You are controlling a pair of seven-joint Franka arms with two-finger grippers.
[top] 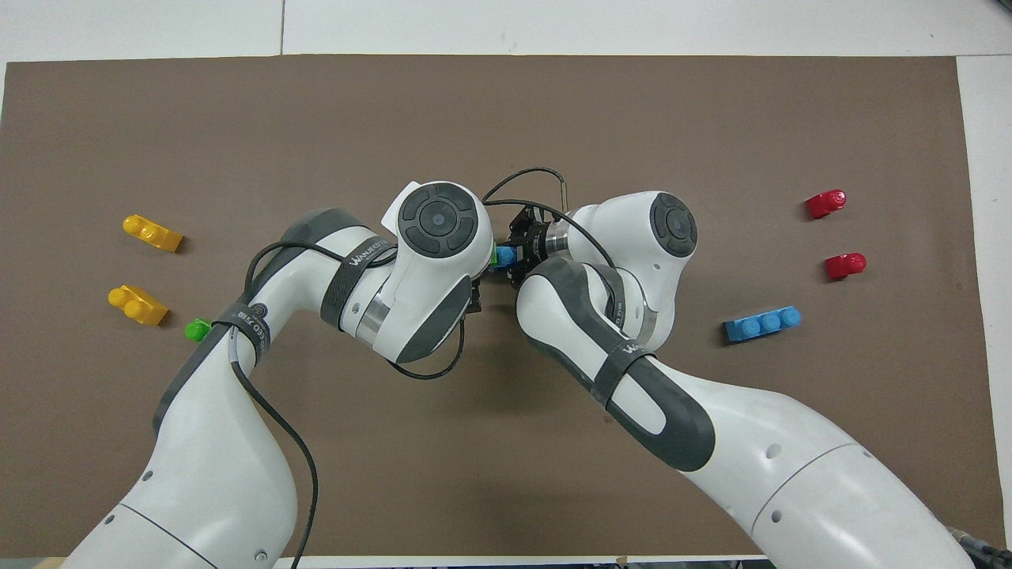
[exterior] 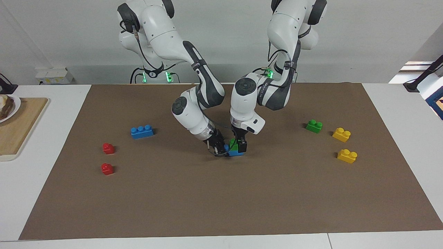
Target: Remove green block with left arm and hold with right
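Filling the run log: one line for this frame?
left gripper: open at green block | green block: on blue block, mid-mat | right gripper: at blue block's end, grip unclear | phase: separating

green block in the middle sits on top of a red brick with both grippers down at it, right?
Not quite: the green block sits on a blue brick, not a red one, as the facing view shows. The left gripper and right gripper are both down at it.

blue brick | two red bricks | two yellow bricks | cutting board at worktop edge
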